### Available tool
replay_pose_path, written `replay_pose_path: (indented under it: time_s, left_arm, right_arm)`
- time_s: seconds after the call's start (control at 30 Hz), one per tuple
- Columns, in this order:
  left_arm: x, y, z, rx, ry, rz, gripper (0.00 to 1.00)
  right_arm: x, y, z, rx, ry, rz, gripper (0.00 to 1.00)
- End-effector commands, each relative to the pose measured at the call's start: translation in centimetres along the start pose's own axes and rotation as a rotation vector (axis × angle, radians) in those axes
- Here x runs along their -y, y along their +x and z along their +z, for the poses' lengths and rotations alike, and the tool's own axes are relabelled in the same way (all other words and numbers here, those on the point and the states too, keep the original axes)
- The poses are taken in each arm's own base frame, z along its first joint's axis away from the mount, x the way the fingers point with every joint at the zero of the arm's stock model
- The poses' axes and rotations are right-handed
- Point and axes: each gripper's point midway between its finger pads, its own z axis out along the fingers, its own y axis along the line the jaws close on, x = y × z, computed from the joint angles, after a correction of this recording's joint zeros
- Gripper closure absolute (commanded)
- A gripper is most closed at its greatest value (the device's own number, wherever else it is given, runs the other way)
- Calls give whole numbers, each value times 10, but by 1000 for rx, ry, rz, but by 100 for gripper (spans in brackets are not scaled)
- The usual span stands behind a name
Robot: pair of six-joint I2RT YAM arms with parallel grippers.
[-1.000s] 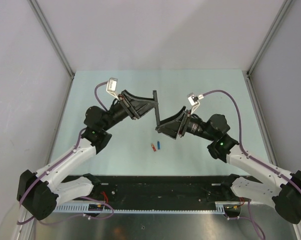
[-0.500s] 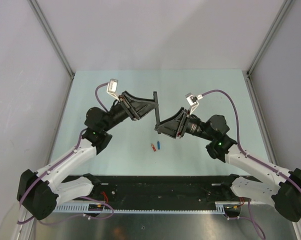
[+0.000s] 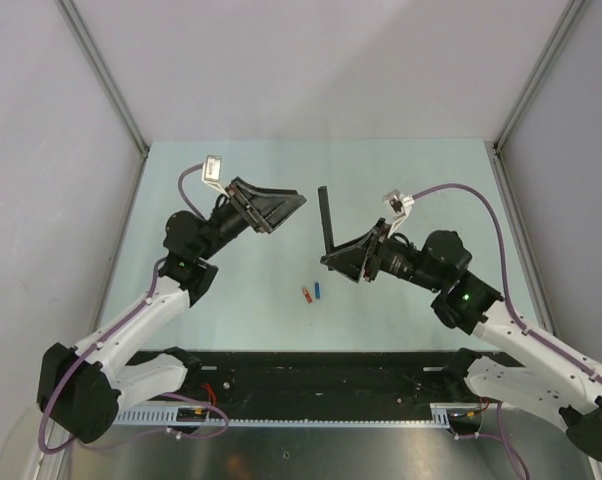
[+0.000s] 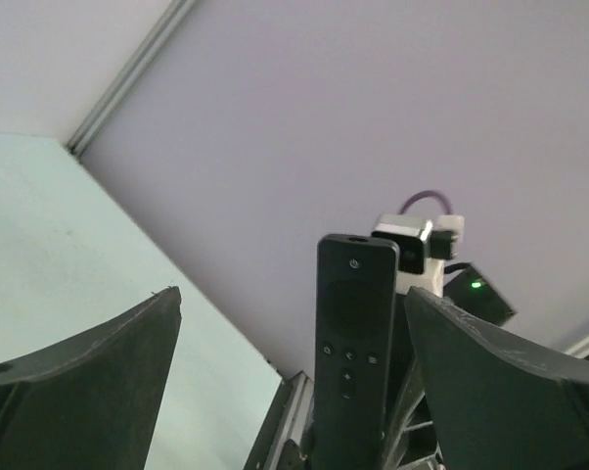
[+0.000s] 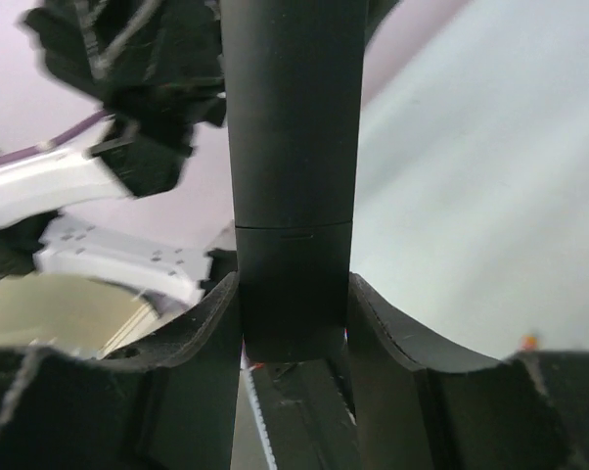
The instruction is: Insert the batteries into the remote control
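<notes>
The remote control (image 3: 326, 218) is a slim black bar held upright above the table, with my right gripper (image 3: 334, 259) shut on its lower end. In the right wrist view both fingers press the sides of the remote control (image 5: 293, 147) at my right gripper (image 5: 294, 294). My left gripper (image 3: 286, 212) stands open to the remote's left and apart from it. The left wrist view shows the button face of the remote control (image 4: 351, 333) beyond my left gripper (image 4: 293, 294). Two batteries lie on the table, one red-orange (image 3: 306, 294) and one blue (image 3: 318, 291).
The pale green table (image 3: 231, 300) is walled by grey panels with metal corner posts (image 3: 106, 85). A black rail with cables (image 3: 321, 375) runs along the near edge between the arm bases.
My left gripper has opened and drawn back to the left off the remote. My right gripper has closed on the remote's lower end and carried it slightly right.
</notes>
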Motion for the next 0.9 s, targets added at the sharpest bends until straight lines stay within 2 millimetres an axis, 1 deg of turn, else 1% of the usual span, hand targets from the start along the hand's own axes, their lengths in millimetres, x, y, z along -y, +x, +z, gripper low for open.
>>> replay_pose_path:
  time_s: [0.0,0.03,0.07,0.1,0.13,0.17,0.2,0.23,0.27,0.3,0.33,0.4,0.43,0.47,0.53,0.57,0.7,0.87]
  left_arm:
    - [-12,-1,-7,3,-87,52,0]
    - [-13,5,-7,-5,-105,71,0]
    - [-20,14,-10,-29,-148,64,0]
    - [-18,13,-11,-22,-168,78,0]
    - [-19,18,-9,-18,-211,110,0]
    - [-30,30,-12,-64,-290,112,0]
    - [-23,28,-7,-66,-305,138,0]
    - [-26,39,-4,-84,-352,165,0]
    - [-28,46,-5,-106,-372,171,0]
    - [-26,50,-4,-112,-372,175,0]
    - [-24,58,-2,-126,-369,172,0]
    - [-26,63,-1,-138,-372,163,0]
    - [-28,66,0,-147,-377,160,0]
    - [-34,73,2,-169,-384,153,1]
    - [-37,78,5,-183,-390,151,2]
    - [-44,84,6,-198,-405,149,3]
    - [-50,93,13,-224,-418,126,6]
    - [-51,101,21,-243,-404,100,11]
  right_arm:
    - [49,-6,-15,-60,399,-153,78]
    - [70,-10,-21,-52,527,-203,79]
    - [77,-7,-28,-79,589,-216,79]
    - [80,-5,-31,-88,621,-232,80]
    - [87,-10,-37,-68,683,-249,80]
    - [93,-5,-42,-93,722,-258,80]
    - [92,-6,-42,-95,737,-268,80]
    - [96,-9,-45,-90,776,-281,80]
    - [100,-3,-46,-123,800,-293,80]
    - [99,-4,-46,-124,808,-299,80]
    - [96,-1,-44,-134,802,-308,80]
    - [94,3,-41,-141,797,-309,80]
    - [90,4,-38,-142,786,-310,80]
    - [89,5,-37,-144,784,-311,80]
    - [86,8,-33,-147,774,-305,80]
    - [82,10,-30,-148,758,-305,80]
    - [71,13,-21,-147,719,-300,79]
    - [65,15,-14,-147,696,-295,79]
